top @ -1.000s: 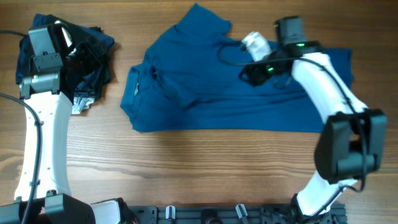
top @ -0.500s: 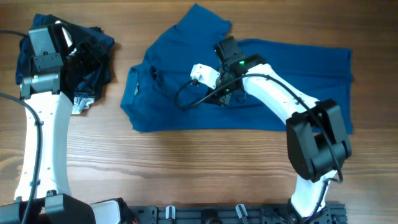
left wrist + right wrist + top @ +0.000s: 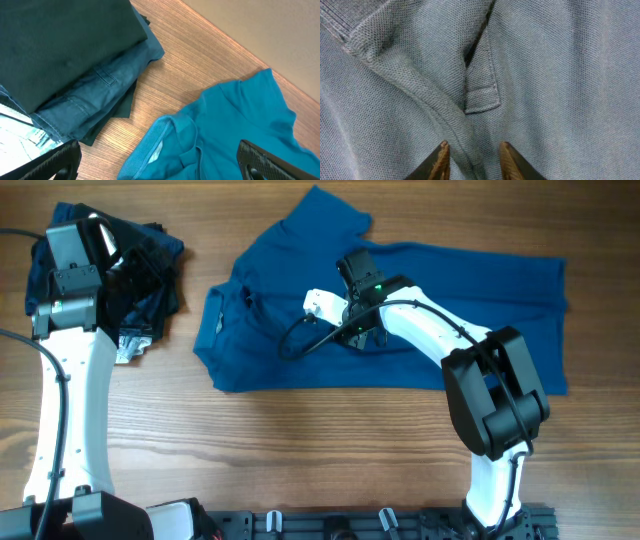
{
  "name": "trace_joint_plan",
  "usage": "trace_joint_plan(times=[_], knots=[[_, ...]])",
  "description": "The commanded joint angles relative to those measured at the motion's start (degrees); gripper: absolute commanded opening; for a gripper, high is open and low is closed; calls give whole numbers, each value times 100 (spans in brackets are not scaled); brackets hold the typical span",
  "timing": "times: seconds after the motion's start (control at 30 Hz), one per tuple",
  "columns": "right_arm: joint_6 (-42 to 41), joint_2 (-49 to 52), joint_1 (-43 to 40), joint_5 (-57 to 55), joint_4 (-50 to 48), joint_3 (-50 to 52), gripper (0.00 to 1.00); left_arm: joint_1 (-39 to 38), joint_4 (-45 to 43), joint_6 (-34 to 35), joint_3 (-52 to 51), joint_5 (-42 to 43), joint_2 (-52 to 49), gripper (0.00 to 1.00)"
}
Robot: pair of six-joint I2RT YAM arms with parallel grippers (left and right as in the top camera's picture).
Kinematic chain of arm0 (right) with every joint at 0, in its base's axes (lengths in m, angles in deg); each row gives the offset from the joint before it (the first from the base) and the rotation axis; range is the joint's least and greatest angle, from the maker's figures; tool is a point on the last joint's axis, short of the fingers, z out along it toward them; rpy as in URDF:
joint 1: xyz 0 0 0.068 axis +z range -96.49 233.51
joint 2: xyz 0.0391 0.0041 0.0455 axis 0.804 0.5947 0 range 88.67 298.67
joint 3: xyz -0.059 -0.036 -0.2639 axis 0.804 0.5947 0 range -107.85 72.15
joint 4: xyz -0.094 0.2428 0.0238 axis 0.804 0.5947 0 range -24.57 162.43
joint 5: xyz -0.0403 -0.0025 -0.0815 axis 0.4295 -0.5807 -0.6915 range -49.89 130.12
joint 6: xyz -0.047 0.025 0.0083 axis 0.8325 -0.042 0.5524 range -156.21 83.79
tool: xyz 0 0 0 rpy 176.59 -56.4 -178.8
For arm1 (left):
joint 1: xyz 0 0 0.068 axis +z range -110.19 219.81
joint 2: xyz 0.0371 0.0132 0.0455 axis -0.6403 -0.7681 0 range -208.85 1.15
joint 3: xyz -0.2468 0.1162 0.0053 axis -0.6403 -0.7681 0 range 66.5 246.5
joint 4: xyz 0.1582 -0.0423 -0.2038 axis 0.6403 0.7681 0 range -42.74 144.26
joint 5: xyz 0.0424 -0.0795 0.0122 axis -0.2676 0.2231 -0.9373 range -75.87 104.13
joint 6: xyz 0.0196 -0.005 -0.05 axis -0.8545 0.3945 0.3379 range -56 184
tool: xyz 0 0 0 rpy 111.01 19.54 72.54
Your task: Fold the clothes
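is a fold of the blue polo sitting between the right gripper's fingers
Yes, a raised ridge of the polo shirt runs down between the two fingertips of the right gripper.

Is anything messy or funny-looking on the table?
Yes. The blue polo shirt isn't flat: one sleeve pokes out past its top edge, and the fabric bunches into a ridge by the right gripper. The dark clothes pile on the left sits uneven too, layers sticking out.
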Motion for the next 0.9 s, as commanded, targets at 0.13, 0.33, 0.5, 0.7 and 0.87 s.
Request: trace_joint_plan(times=[0.13,0.33,0.5,0.7,0.87], knots=[[-334,127,26,105,-295,42,4,20,-15,72,-2,-37,-33,100],[-715,125,11,-328,-1069,31,4,20,-15,74,-2,-37,-33,100],[-691,146,11,-387,-1062,33,41,20,-15,74,-2,-37,-33,100],[-3381,-374,-127,-588,-1386,-190,66,20,-15,74,-2,-37,-33,100],[-3921,-1427,-739,-1012,-103,-205,65,20,-15,74,-2,-37,-33,100]])
